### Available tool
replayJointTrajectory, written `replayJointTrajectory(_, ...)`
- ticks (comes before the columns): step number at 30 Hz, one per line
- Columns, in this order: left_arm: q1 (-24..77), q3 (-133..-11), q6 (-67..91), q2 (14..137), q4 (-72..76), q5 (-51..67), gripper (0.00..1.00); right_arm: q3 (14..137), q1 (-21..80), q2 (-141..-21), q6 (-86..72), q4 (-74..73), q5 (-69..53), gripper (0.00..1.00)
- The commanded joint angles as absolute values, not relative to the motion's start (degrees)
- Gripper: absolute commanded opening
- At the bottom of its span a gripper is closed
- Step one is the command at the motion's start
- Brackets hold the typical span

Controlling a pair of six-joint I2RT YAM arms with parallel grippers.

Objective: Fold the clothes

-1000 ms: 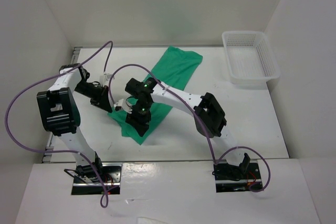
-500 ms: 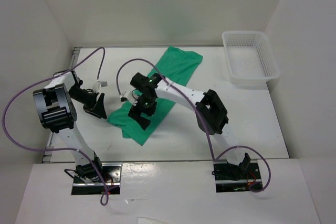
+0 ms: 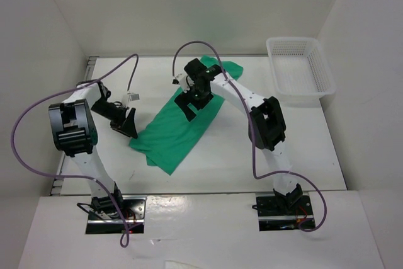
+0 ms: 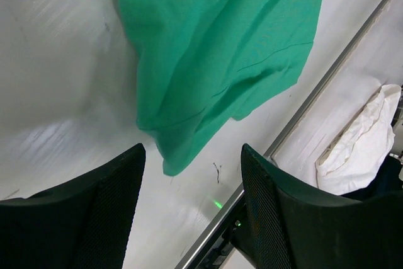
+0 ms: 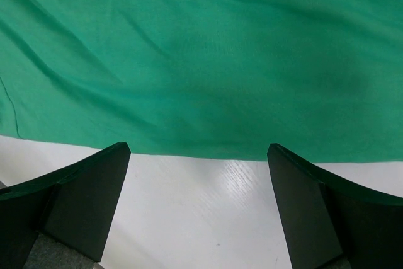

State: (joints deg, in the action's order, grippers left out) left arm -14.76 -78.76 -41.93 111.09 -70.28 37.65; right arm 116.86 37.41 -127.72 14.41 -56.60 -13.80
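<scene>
The clothes are one green T-shirt [image 3: 182, 133], folded into a long strip that runs diagonally from the far middle of the table toward the near left. My left gripper [image 3: 131, 127] is open just left of the strip's near end, apart from it. In the left wrist view the shirt [image 4: 214, 42] lies ahead of the open left gripper [image 4: 192, 150], with only bare table between the fingers. My right gripper [image 3: 192, 102] hangs open over the strip's far left edge. In the right wrist view the shirt [image 5: 201, 48] fills the top and the right gripper [image 5: 198, 149] holds nothing.
A white mesh basket [image 3: 299, 70] stands at the far right corner. A metal rail [image 4: 315, 92] edges the table's left side, and crumpled white material [image 4: 359, 137] lies beyond the near edge. White walls close in the back and both sides.
Both grippers have opened wider. The right arm has swung away to the strip's far part. The left gripper has hardly moved.
</scene>
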Motion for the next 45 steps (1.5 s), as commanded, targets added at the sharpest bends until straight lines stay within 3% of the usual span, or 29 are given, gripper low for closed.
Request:
replayJointTrajectory(1, -14.2, -78.6, -41.5, 113.1, -69.9, 39.8, 0.69, 116.4, 37.4, -123.5, 13.6, -54.5, -11.1, 0.99)
replayJointTrajectory(8, -11.8, -77.4, -42.0, 115.2, -69.9, 39.8, 0.69, 118.0, 35.5, -124.1, 13.6, -54.0, -8.7, 0.99)
replayJointTrajectory(14, -11.2, -74.7, -42.0, 115.8, -69.9, 37.4, 0.58, 121.1, 32.2, -125.9, 12.6, -55.1, -9.2, 0.99)
replayJointTrajectory(17, -11.2, -73.0, -43.1, 115.8, -69.9, 36.8, 0.33, 122.5, 31.6, -126.6, 12.6, -55.1, -9.2, 0.99)
replayJointTrajectory(18, -11.2, -72.3, -43.1, 115.8, -69.9, 36.8, 0.19, 122.5, 31.6, -126.6, 12.6, -55.1, -9.2, 0.99)
replayJointTrajectory(21, -12.3, -71.5, -44.6, 115.3, -70.5, 35.0, 0.00, 123.7, 31.6, -127.1, 12.6, -55.1, -9.2, 0.99)
replayJointTrajectory(29, -18.4, -73.4, -46.1, 114.1, -71.8, 26.5, 0.00, 134.5, 31.0, -134.8, 11.4, -56.8, -5.3, 0.99)
replayJointTrajectory(37, -19.1, -73.7, -44.5, 114.6, -71.1, 21.5, 0.00, 151.2, 25.1, -147.6, 8.6, -55.5, -0.2, 0.99)
replayJointTrajectory(45, -19.6, -73.1, -42.9, 114.0, -70.5, 17.1, 0.00, 159.2, 18.2, -156.4, 8.0, -56.0, 1.1, 0.99)
